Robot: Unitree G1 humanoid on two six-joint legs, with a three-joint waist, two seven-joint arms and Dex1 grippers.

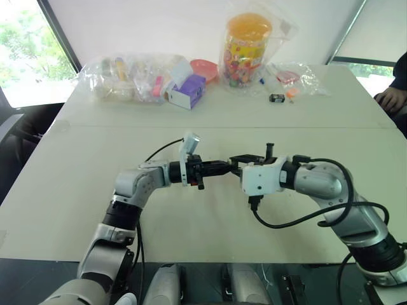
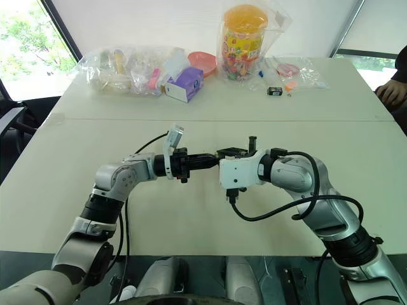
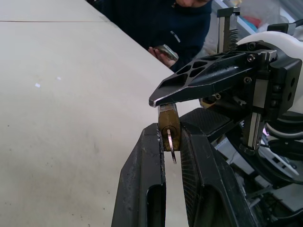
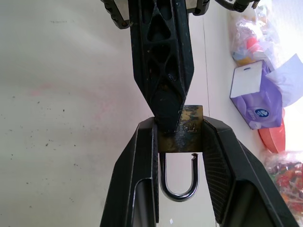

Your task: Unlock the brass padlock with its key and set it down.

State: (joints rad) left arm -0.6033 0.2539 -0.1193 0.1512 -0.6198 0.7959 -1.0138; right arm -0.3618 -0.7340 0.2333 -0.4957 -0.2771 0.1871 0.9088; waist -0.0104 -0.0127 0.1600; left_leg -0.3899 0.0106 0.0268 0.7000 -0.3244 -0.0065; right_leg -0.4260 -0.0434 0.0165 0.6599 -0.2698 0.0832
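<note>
Mid-air above the pale worktop (image 1: pixel 70 190), well short of the bagged clutter along its far edge: brass padlock (image 4: pixel 190 132) held across its narrow side edges by the right end effector (image 4: pixel 179 122), just starting to open. Opposite, pointing level at it, left end effector (image 3: pixel 170 126) drawn nearly shut, pinching the block across its flat faces, the key (image 3: pixel 171 147) a thin silvery sliver standing out of the keyway end. The wrist view shows the brass body between the ribbed pads.

Step in hand, by judgement: passing the padlock from the right grip to the left.

- Keep the left wrist in line with the block, not across it. Any sideways push would lever the tiny block out of the left grip.
- Hold the left side firm and motionless while the right opens.
- Watch the shackle's notched free leg. Seems just clear of the body already, though not certain from here.
- Lower to the worktop only once the loop swings free, then release gently.

Materials: tarnished yellow-brass body, small and square-edged, faintly stamped; polished steel U-shaped shackle, smooth and slippery; black plastic fingers (image 4: pixel 137 165), tapered, with latticed backs and fine ridged pads; matte, lightly speckled worktop.
</note>
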